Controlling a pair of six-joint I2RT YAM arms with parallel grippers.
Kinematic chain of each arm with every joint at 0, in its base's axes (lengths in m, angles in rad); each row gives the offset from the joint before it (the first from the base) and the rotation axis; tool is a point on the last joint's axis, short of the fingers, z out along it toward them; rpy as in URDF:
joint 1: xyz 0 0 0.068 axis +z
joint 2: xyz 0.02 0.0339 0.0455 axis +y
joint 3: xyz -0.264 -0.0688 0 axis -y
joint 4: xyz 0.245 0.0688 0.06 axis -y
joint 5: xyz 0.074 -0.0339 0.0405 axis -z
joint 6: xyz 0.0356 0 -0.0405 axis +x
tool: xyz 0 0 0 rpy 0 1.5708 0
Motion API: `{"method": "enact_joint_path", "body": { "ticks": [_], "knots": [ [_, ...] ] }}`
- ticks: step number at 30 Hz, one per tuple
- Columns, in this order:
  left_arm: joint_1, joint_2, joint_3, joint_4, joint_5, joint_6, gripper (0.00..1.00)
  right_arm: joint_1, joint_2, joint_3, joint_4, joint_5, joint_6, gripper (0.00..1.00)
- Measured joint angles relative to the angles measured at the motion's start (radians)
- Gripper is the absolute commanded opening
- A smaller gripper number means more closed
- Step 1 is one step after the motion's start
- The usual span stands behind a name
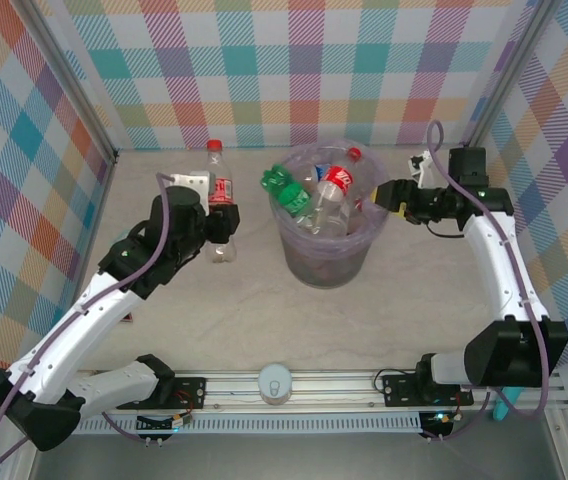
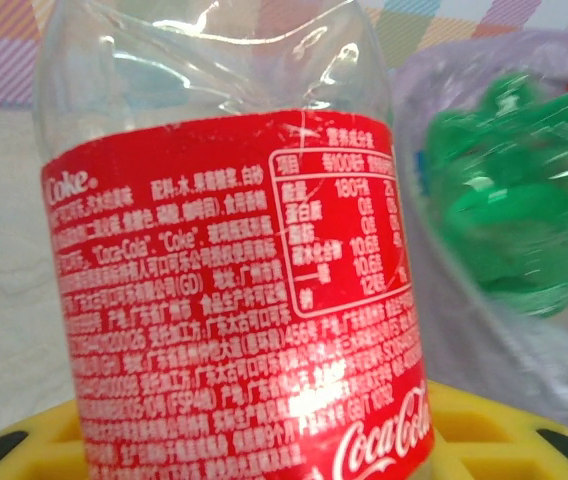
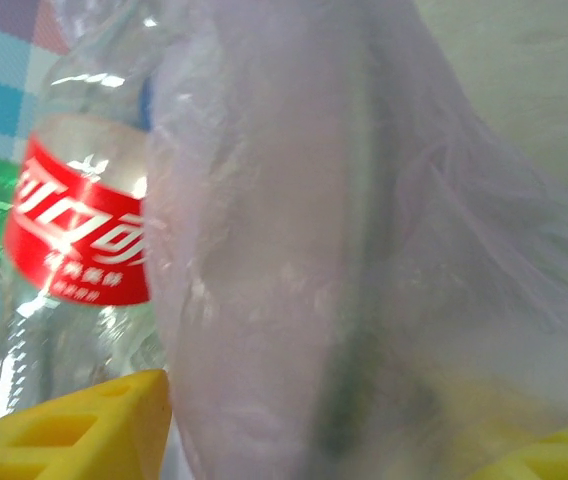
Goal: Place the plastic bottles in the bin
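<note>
A clear plastic bottle [image 1: 221, 195] with a red Coca-Cola label and red cap is held up in the air left of the bin, and my left gripper [image 1: 222, 218] is shut on its lower body. In the left wrist view that bottle [image 2: 234, 300] sits between the yellow fingers [image 2: 34, 445], with my left gripper [image 2: 254, 440] round it. The grey bin [image 1: 309, 262], lined with a lavender bag, holds several bottles, among them a green one [image 1: 289, 192] and a red-labelled one [image 1: 336, 185]. My right gripper [image 1: 376, 195] sits at the bin's right rim. Its yellow fingers [image 3: 64, 430] stand apart either side of the bagged rim [image 3: 314, 200].
A white round object [image 1: 276, 383] lies on the front rail between the arm bases. A teal item [image 1: 504, 405] shows at the lower right by the right base. Checked walls close in the table at the back and sides.
</note>
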Motion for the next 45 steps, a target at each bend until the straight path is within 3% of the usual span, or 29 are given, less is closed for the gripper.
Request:
{"method": "enact_joint_path", "body": {
  "ticks": [6, 12, 16, 20, 27, 35, 45],
  "knots": [
    [0.0, -0.023, 0.11, -0.051, 0.006, 0.058, 0.24, -0.028, -0.098, -0.073, 0.05, 0.027, 0.02, 0.58],
    [0.0, 0.087, 0.294, -0.096, 0.062, 0.15, 0.19, -0.081, -0.133, -0.106, -0.022, 0.08, -0.004, 0.7],
    [-0.006, 0.171, 0.336, -0.079, 0.147, 0.188, 0.15, -0.126, -0.199, -0.021, -0.126, 0.174, -0.04, 0.8],
    [-0.051, 0.251, 0.383, 0.001, 0.227, 0.193, 0.12, -0.126, -0.251, 0.092, -0.135, 0.153, -0.015, 0.88],
    [-0.208, 0.402, 0.521, 0.116, 0.335, 0.203, 0.11, 0.061, -0.222, 0.278, 0.002, 0.085, 0.106, 1.0],
    [-0.251, 0.454, 0.524, 0.172, 0.356, 0.2, 0.07, 0.249, -0.062, 0.366, 0.135, 0.083, 0.176, 0.99],
    [-0.246, 0.465, 0.516, 0.235, 0.338, 0.174, 0.07, 0.293, 0.005, 0.377, 0.217, 0.056, 0.222, 0.93]
  ]
}}
